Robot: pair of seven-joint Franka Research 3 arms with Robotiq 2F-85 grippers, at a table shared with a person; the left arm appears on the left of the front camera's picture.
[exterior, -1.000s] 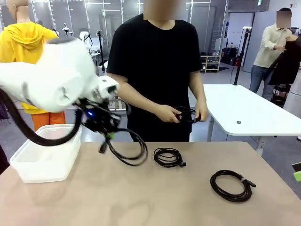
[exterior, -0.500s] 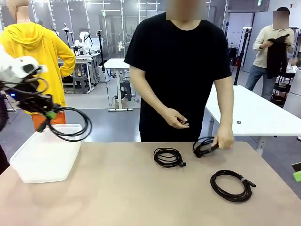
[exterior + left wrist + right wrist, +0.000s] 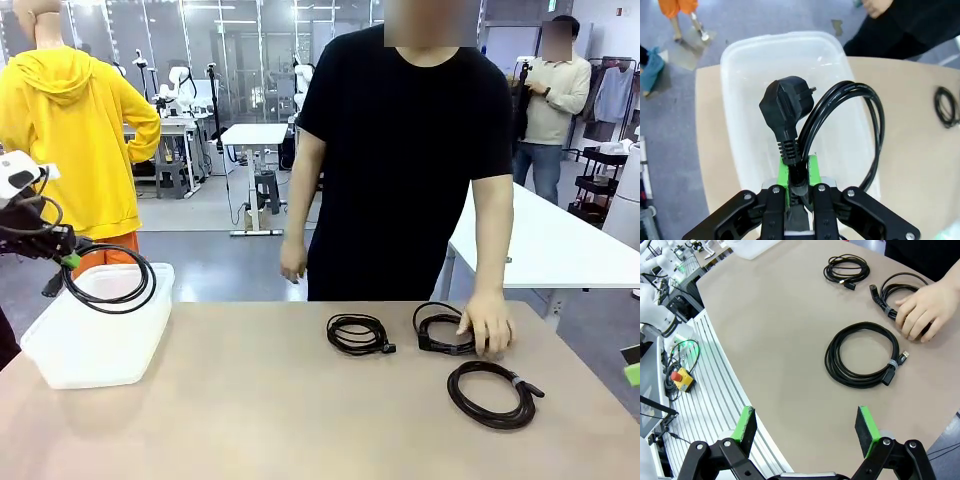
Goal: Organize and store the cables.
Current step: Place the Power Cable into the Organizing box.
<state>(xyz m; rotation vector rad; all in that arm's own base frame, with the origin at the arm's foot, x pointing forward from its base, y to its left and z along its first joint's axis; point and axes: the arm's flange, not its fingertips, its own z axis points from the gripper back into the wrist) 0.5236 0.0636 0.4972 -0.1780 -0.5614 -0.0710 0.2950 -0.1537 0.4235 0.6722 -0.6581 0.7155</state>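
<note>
My left gripper (image 3: 62, 257) is shut on a black cable coil (image 3: 108, 281) that hangs over the white bin (image 3: 60, 350) at the table's left end. Seen from the left wrist, the green pads (image 3: 784, 172) pinch the cord just below its plug (image 3: 785, 107), above the bin (image 3: 740, 55). Three more cables lie on the table: a small coil (image 3: 358, 333), one (image 3: 436, 329) under the person's hand (image 3: 490, 325), and a thicker one with a pale band (image 3: 490, 393). My right gripper (image 3: 805, 426) is open, high up and off to the side of the banded coil (image 3: 862, 355).
The person stands at the far side of the table, one hand (image 3: 922, 310) pressing on a coil (image 3: 900, 287). The small coil (image 3: 846, 267) lies to the left of it. The table's near edge and a ribbed metal base (image 3: 715, 390) show below my right gripper.
My left arm swung left with the coil, from the table's middle to above the bin. The person set the coil they held down on the table and keeps a hand on it.
</note>
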